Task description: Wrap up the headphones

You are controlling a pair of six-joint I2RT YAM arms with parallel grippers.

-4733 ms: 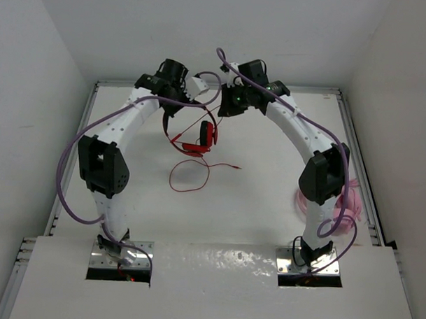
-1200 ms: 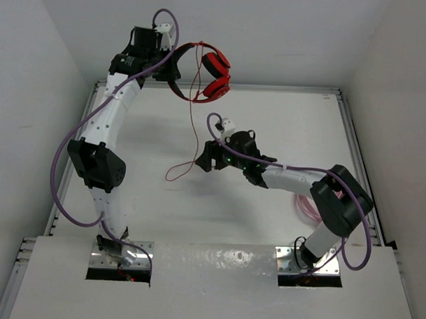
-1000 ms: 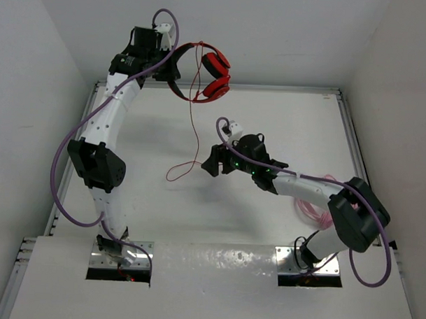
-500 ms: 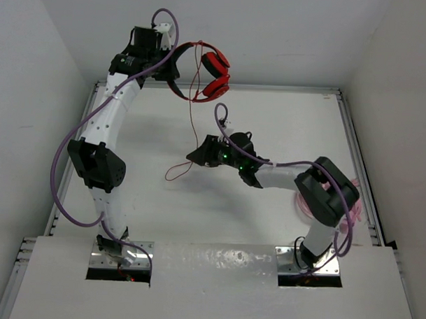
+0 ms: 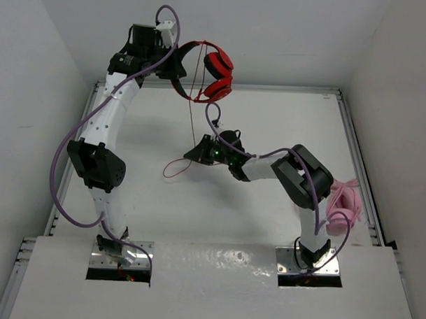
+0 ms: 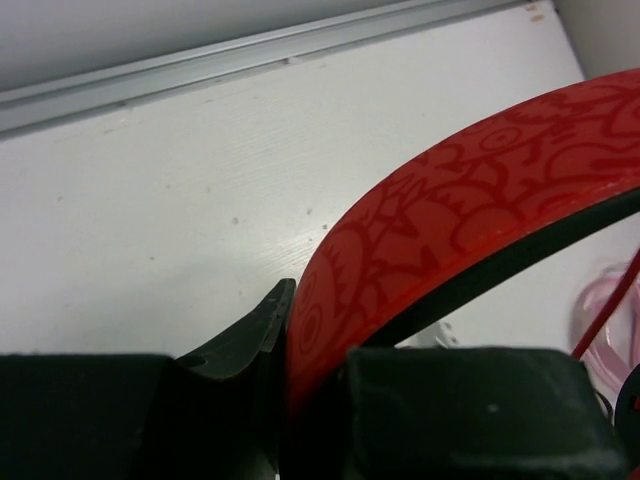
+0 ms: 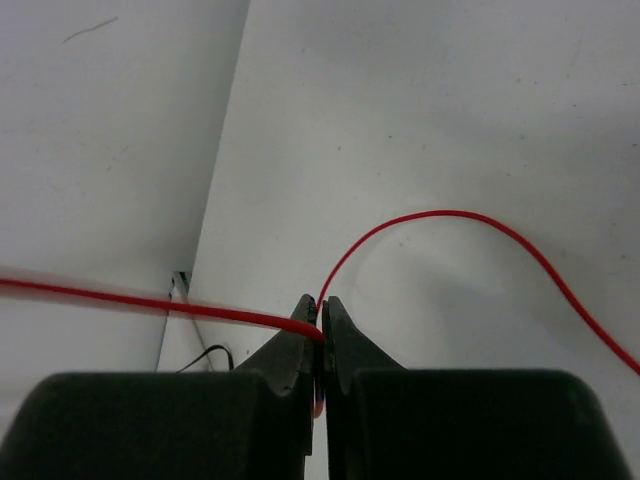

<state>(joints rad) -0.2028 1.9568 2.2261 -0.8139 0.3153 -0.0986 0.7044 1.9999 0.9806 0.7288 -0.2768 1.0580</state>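
The red headphones (image 5: 217, 74) hang high over the table's back edge. My left gripper (image 5: 176, 66) is shut on their headband (image 6: 450, 200), which sits pinched between the black fingers (image 6: 250, 345). The thin red cable (image 5: 191, 120) drops straight down from the ear cups to my right gripper (image 5: 191, 156), low over the middle of the table. In the right wrist view the right gripper (image 7: 321, 322) is shut on the cable (image 7: 450, 215), which runs off left from the jaws and curves away right. The loose end lies in a small loop (image 5: 172, 171) on the table.
Pale pink headphones (image 5: 344, 205) with a pink cable lie by the right arm's base at the table's right edge; the pink cable (image 6: 600, 305) also shows in the left wrist view. A metal rail (image 5: 285, 88) borders the back, and white walls close in on both sides.
My right gripper reached left to the hanging cable and shut on it. The right arm's elbow folded back. The left arm and the headphones moved up.
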